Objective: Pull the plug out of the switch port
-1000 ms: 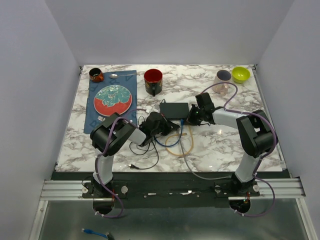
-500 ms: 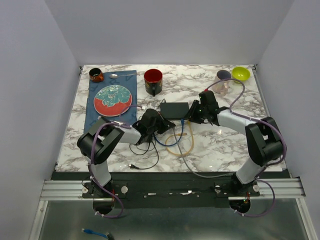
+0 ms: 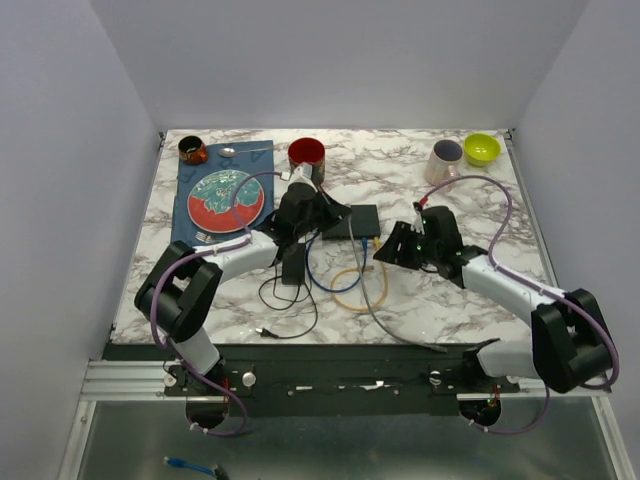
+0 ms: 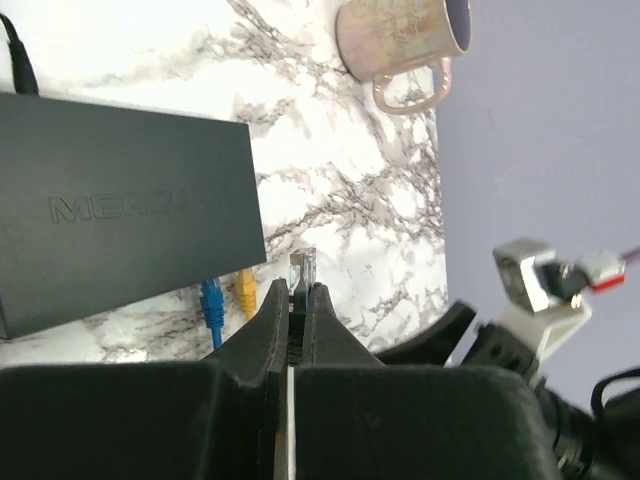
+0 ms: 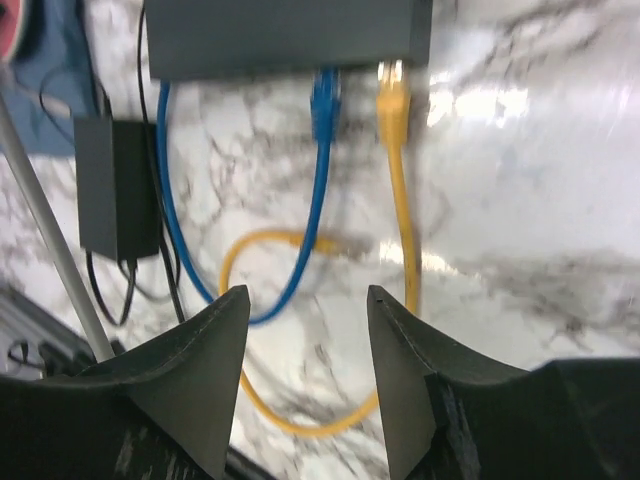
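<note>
Changed since a second ago: left arm stretched far out, with the left gripper point(image 3: 325, 220) up from the 6 o'clock side of the switch point(image 3: 360, 217) to its 9 o'clock end. Right arm drawn back, with the right gripper point(image 3: 388, 250) still near the switch's 3 o'clock end, elbow swung out toward the table's 4 o'clock corner.

Nearest, at 6 o'clock: grey floor with a loose blue lead point(image 3: 188, 464), then a metal rail point(image 3: 340, 375) carrying both bases. Beyond it, a table point(image 3: 460, 300) of white marble veined in grey.

Near the table's centre, toward 6:
- a thin black cord point(image 3: 285, 322)
- a black power brick point(image 5: 118, 190)
- a grey cable point(image 3: 385, 320)
- a looped yellow cable point(image 5: 402, 200) and a blue cable point(image 5: 321, 170), both plugged into the switch's near face at its 3 o'clock end

Spread wide above those two cables: the right gripper. Pinched between the pressed-together fingers of the left gripper: the clear plug point(image 4: 302, 266), out of any port, just off the switch's near 3 o'clock corner in the wrist view. On the switch's lid, raised lettering: "MERCU", the rest too faint to read.

Farther, at 10 o'clock: a red and teal plate point(image 3: 225, 198) on a blue mat point(image 3: 190, 237). Along the far edge, from 11 to 1: a dark cup point(image 3: 192, 150), a spoon point(image 3: 231, 151), a red mug point(image 3: 306, 152), a pale mug point(image 3: 445, 155), a green bowl point(image 3: 481, 148). On three sides, plain pale lilac walls point(image 3: 340, 60).
</note>
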`<state>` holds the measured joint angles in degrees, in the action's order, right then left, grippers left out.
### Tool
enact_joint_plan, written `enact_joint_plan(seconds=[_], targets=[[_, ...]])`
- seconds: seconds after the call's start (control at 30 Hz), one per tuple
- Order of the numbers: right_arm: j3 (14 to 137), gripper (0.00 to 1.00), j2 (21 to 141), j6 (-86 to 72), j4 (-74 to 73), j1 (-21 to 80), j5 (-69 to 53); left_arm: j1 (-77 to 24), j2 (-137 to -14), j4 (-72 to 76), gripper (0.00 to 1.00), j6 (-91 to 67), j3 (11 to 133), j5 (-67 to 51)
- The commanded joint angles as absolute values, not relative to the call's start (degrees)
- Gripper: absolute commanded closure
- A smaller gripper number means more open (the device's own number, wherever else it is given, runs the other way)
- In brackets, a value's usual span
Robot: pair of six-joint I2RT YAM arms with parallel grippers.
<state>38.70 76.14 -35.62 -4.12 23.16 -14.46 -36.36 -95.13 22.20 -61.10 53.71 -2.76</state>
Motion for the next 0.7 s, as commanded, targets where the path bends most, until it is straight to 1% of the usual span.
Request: enact_joint_plan(seconds=[0.0, 0.03, 0.13, 0.3, 0.47, 0.67], targets=[[32.53, 0.41, 68.83, -33.22, 2.63, 23.47, -23.72, -35.25, -95.01, 15.83, 1.00, -56.43, 58.00, -0.44], [31.74, 0.41, 67.69, -33.05, 4.20, 23.55, -26.69, -35.16, -95.79, 15.30, 1.00, -55.82, 58.62, -0.44], [30.41, 0.40, 65.22, -32.08, 5.01, 24.17, -30.57, -35.07, -97.11, 14.15, 1.00, -55.46, 60.11, -0.44], [27.43, 0.39, 62.41, -32.96, 7.99, 25.05, -32.34, -34.98, -98.00, 13.54, 1.00, -55.28, 61.17, -0.44], [26.63, 0.38, 63.98, -33.31, 12.21, 27.42, -34.54, -34.98, -98.61, 13.45, 1.00, -55.02, 61.08, -0.35], [28.21, 0.38, 68.11, -33.75, 14.85, 31.99, -34.02, -35.07, -98.44, 13.01, 1.00, -54.84, 61.08, -0.44]])
